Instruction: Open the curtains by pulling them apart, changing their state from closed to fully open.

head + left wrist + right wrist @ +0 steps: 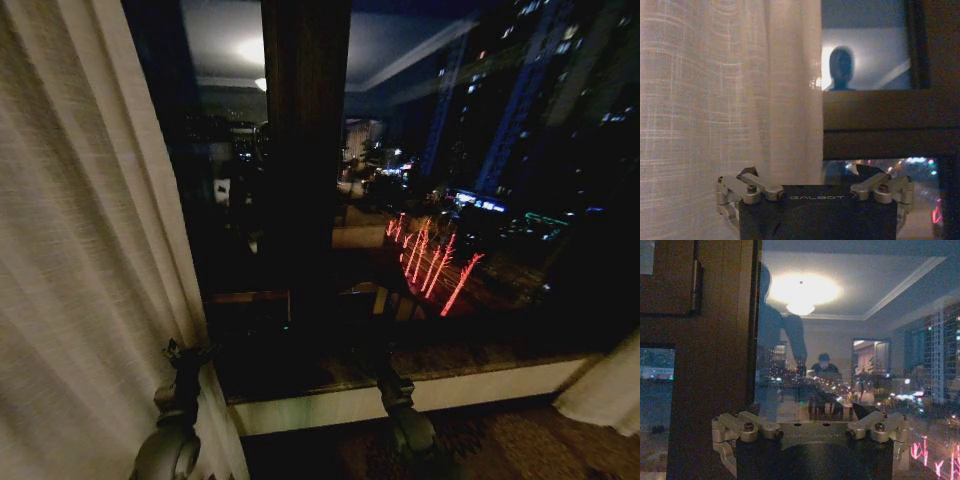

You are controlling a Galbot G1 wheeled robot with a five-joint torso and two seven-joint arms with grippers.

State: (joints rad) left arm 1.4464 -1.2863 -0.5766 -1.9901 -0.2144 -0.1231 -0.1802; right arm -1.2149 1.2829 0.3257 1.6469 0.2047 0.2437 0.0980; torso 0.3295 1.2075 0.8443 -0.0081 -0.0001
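Sheer, loosely woven cream left curtain bunched in pleats at left; right curtain gathered far right. Left pincer spread wide against fabric edge. Right pincer released before dark window glass and wooden mullion.

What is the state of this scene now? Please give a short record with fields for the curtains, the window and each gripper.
left curtain: sheer cream panel, gathered at the window's left side
right curtain: a cream fabric edge low at the right side
window: dark glass uncovered between them, night city outside, dark wooden post in the middle
sill: pale ledge below the glass
left gripper: open, beside the left curtain's edge, fabric next to one finger
right gripper: open, in front of the sill, holding nothing
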